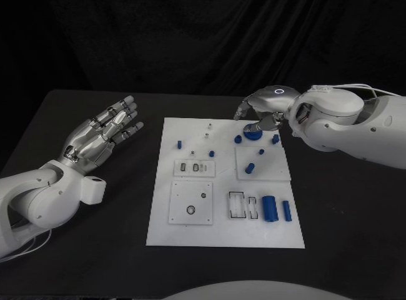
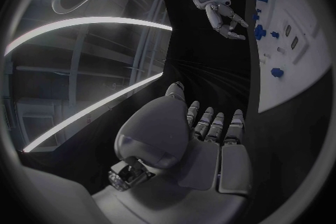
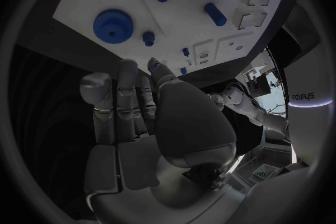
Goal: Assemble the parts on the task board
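The white task board (image 1: 225, 234) lies mid-table with several blue parts on it. A blue gear (image 1: 252, 133) sits near its far right corner; in the right wrist view the gear (image 3: 112, 24) lies just beyond the fingertips. My right hand (image 1: 262, 111) hovers over that corner, close above the gear, fingers partly curled and holding nothing (image 3: 154, 117). A large blue cylinder (image 1: 268, 208) and a blue bar (image 1: 286, 211) lie at the near right. Small pegs (image 1: 251, 167) stand further up. My left hand (image 1: 104, 134) is off the board's left side, flat, fingers spread, empty (image 2: 203, 140).
Recessed white sub-plates (image 1: 191, 201) and slots (image 1: 242, 206) occupy the board's near half. Black table (image 1: 347, 212) surrounds the board, with bare room on both sides. The left wrist view shows the board (image 2: 308, 39) and my right hand (image 2: 227, 19) in the distance.
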Controlling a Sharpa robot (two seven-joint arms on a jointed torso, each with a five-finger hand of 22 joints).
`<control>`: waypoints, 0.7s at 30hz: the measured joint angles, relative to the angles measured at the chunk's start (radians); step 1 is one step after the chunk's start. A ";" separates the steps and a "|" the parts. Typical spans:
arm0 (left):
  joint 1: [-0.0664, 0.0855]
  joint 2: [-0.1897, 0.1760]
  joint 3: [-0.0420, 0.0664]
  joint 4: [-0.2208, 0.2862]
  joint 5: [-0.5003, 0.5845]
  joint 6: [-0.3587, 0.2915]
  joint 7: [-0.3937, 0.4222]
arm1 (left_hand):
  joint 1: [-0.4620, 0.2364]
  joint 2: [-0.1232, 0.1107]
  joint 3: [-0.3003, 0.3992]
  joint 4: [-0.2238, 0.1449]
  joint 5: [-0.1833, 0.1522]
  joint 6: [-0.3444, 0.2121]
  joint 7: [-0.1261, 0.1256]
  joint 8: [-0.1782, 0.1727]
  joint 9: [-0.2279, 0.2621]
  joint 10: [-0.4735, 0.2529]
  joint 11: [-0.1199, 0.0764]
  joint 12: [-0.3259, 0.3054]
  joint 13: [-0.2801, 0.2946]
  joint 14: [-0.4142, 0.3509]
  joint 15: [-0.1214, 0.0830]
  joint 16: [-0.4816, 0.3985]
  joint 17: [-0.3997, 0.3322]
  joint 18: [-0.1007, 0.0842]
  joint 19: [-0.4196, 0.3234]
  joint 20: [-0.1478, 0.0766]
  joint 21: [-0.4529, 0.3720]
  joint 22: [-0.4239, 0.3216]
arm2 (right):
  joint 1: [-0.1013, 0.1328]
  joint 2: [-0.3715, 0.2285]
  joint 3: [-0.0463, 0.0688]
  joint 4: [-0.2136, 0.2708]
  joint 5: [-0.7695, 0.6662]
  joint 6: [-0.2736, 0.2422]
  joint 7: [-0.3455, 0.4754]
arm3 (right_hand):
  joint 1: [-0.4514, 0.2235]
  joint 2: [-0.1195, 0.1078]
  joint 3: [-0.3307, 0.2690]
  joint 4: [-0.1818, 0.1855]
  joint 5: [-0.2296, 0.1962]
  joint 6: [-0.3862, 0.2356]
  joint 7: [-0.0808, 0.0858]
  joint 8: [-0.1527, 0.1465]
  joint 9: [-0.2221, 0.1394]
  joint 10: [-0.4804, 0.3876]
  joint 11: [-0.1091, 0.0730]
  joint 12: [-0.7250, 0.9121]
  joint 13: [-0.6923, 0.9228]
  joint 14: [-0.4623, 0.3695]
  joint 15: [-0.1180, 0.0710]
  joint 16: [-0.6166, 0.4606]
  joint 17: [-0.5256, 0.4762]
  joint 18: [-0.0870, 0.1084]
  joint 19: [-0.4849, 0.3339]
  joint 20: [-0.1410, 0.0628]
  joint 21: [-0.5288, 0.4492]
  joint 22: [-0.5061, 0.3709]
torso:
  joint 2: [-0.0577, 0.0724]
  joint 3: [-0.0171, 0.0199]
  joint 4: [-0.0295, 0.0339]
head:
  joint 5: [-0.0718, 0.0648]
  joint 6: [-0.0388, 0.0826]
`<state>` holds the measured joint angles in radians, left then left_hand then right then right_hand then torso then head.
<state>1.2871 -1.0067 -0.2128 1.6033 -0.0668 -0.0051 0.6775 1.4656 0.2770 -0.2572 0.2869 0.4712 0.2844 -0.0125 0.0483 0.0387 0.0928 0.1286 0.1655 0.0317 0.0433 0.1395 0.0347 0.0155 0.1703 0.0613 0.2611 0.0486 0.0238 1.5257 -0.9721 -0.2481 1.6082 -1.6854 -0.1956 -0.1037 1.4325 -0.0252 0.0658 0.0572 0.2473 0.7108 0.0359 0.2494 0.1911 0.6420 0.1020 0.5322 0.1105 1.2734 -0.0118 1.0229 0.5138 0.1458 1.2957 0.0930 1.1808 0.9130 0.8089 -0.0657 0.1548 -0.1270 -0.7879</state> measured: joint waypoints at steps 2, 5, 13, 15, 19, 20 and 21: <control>0.000 0.000 0.000 0.000 0.000 0.001 0.000 | 0.000 0.000 0.000 0.000 0.000 0.000 0.000 0.000 0.000 0.000 0.000 0.000 0.000 0.000 0.000 0.000 0.000 0.000 0.000 0.000 0.000 0.000 | -0.005 -0.001 0.000 0.000 -0.005 -0.001 0.000 | -0.004 -0.004 0.004 0.007 -0.008 -0.013 -0.002 -0.010 0.001 0.001 0.001 0.004 0.002 0.000 0.000 0.010 0.013 -0.014 0.000 0.000 0.007 0.012 | 0.007 -0.0011 0.0014 | -0.002 0.003; 0.000 0.002 0.000 -0.002 0.002 0.003 0.000 | 0.000 0.000 0.000 0.000 0.000 0.000 0.000 0.000 0.000 -0.004 0.004 0.000 0.000 0.000 0.000 0.000 0.000 0.000 0.000 0.000 0.000 0.000 | -0.015 -0.002 0.000 0.000 -0.009 -0.002 0.000 | -0.009 -0.009 0.012 0.017 -0.008 -0.038 -0.013 -0.033 0.001 0.001 0.001 0.004 0.006 0.000 0.000 0.018 0.021 -0.014 0.000 0.000 0.011 0.023 | 0.014 -0.0021 0.0024 | -0.005 0.005; 0.000 0.008 0.000 -0.010 0.004 0.014 0.000 | 0.007 0.001 0.004 -0.001 0.004 0.000 0.000 0.000 0.000 -0.004 0.004 0.000 0.000 0.000 0.000 0.000 0.000 0.000 0.000 0.000 0.000 0.000 | -0.039 -0.007 0.000 0.002 -0.016 -0.002 0.000 | -0.009 -0.017 0.020 0.026 0.008 -0.050 -0.026 -0.051 0.002 0.001 0.001 0.004 0.009 0.000 0.000 0.027 0.031 -0.014 0.000 0.000 0.016 0.037 | 0.027 -0.0034 0.0035 | -0.010 0.009; 0.000 0.008 0.000 -0.012 0.005 0.016 0.000 | 0.008 0.000 0.006 0.000 0.004 0.000 0.000 0.000 0.000 -0.004 0.004 0.000 0.000 0.000 0.000 0.000 0.000 0.000 0.000 0.000 0.000 0.000 | -0.044 -0.007 0.000 0.000 -0.017 -0.002 0.001 | -0.009 -0.017 0.026 0.026 0.016 -0.050 -0.026 -0.051 0.004 0.001 0.001 0.003 0.011 0.003 0.003 0.032 0.040 -0.014 0.003 0.003 0.024 0.046 | 0.028 -0.0035 0.0041 | -0.011 0.009; 0.000 0.008 0.000 -0.014 0.005 0.020 0.000 | 0.008 0.000 0.006 0.000 0.004 0.000 0.000 0.000 0.000 -0.004 0.004 0.000 0.000 0.000 0.000 0.000 0.000 0.000 0.000 0.000 0.000 0.000 | -0.050 -0.005 0.000 -0.008 -0.018 -0.005 0.002 | -0.005 -0.021 0.041 0.027 0.038 -0.036 -0.038 -0.051 0.012 0.007 0.005 0.003 0.015 0.017 0.003 0.051 0.064 -0.014 0.010 0.004 0.039 0.069 | 0.032 -0.0046 0.0047 | -0.012 0.010; 0.000 0.009 0.000 -0.015 0.006 0.022 0.000 | 0.008 0.000 0.006 0.000 0.004 0.000 0.000 0.000 0.000 -0.004 0.004 0.000 0.000 0.000 0.000 0.000 0.000 0.000 0.000 0.000 0.000 0.000 | -0.051 -0.004 0.000 -0.010 -0.018 -0.006 0.002 | -0.004 -0.022 0.045 0.028 0.043 -0.028 -0.037 -0.051 0.014 0.014 0.005 0.003 0.016 0.021 0.004 0.055 0.072 -0.014 0.012 0.002 0.045 0.076 | 0.033 -0.0048 0.0047 | -0.011 0.010; 0.000 0.009 0.000 -0.016 0.006 0.023 0.000 | 0.008 0.000 0.007 -0.002 0.004 0.000 0.000 0.000 0.000 -0.004 0.004 0.000 0.000 0.004 0.004 0.000 0.000 0.000 0.002 0.002 0.000 0.000 | -0.052 -0.003 0.000 -0.012 -0.019 -0.007 0.003 | -0.002 -0.024 0.047 0.026 0.048 -0.022 -0.032 -0.051 0.016 0.015 0.004 0.003 0.016 0.021 0.004 0.061 0.079 -0.014 0.015 0.004 0.046 0.082 | 0.033 -0.0049 0.0047 | -0.010 0.009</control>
<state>1.2872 -0.9977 -0.2132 1.5870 -0.0611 0.0182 0.6778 1.4735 0.2770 -0.2500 0.2853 0.4751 0.2844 -0.0125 0.0483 0.0386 0.0890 0.1324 0.1655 0.0316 0.0469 0.1431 0.0347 0.0154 0.1703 0.0636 0.2634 0.0486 0.0237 1.4733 -0.9750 -0.2483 1.5965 -1.7042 -0.2031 -0.1008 1.4302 -0.0489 0.1132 0.0830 0.2955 0.6885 0.0042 0.1983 0.2071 0.6566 0.1061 0.5356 0.1269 1.2948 -0.0080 1.0839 0.5926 0.1319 1.3110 0.0975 1.2264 0.9952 0.8423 -0.0706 0.1595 -0.1367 -0.7785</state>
